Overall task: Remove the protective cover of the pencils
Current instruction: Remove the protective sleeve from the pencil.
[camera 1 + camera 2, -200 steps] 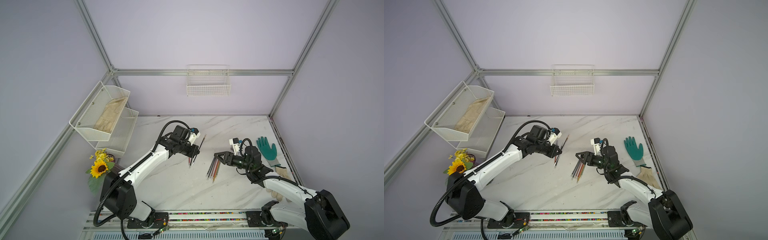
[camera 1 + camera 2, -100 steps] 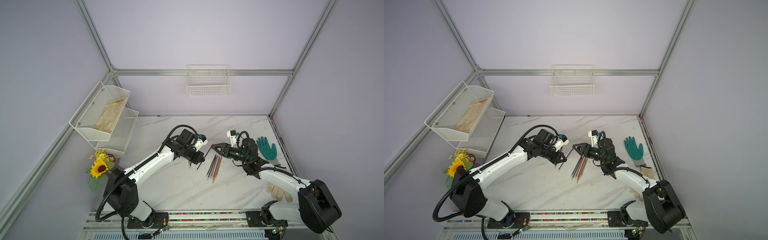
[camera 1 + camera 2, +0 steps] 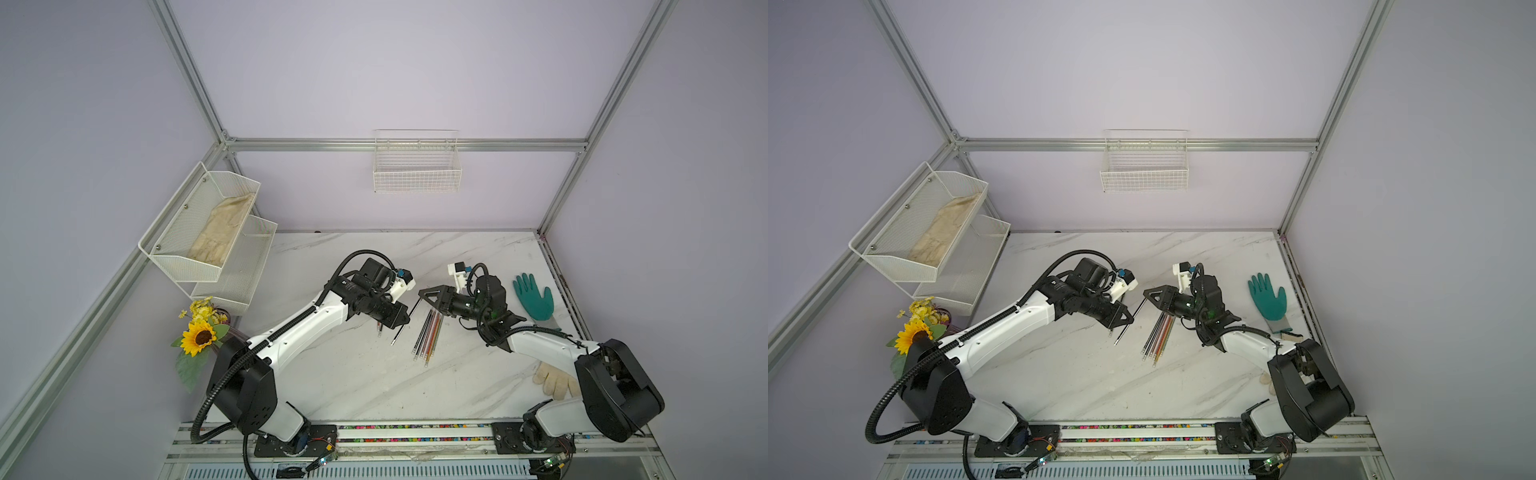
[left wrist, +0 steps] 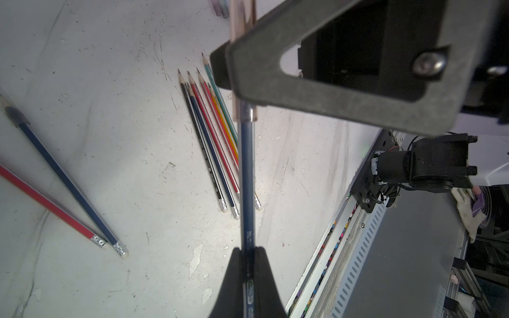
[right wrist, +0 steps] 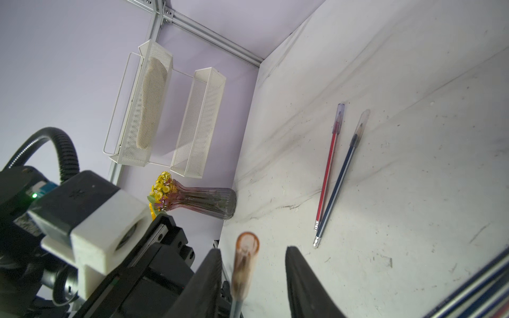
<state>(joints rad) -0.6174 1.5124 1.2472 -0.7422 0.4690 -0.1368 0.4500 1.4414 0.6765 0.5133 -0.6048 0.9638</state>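
The left gripper (image 4: 247,252) pinches a blue pencil (image 4: 246,179), capped tip (image 5: 245,261) between the right gripper's (image 5: 253,249) parted jaws; print blurred, perhaps HB.

The worktop (image 3: 374,374) is showing a scuffed, matt marble-look surface. The pencils (image 4: 212,143) are gleaming with glossy lacquer and metal ferrules, one wearing a translucent plastic cover (image 5: 244,257).

6 to 8 o'clock on the table (image 3: 340,386): bare marble, widest free passage. 12 o'clock strip bare; wire basket (image 3: 417,174) hangs high on the wall above. Centre blocked: left gripper (image 3: 405,319) and right gripper (image 3: 420,293) tip to tip, blue pencil (image 4: 246,170) bridging them. Just at their 6, row of pencils (image 3: 428,338); under the left arm, two capped pencils (image 5: 341,176). At 3, green glove (image 3: 534,297); at 4, white glove (image 3: 552,380); at 9, flower vase (image 3: 199,332); at 10, mesh shelves (image 3: 208,232) on the wall.
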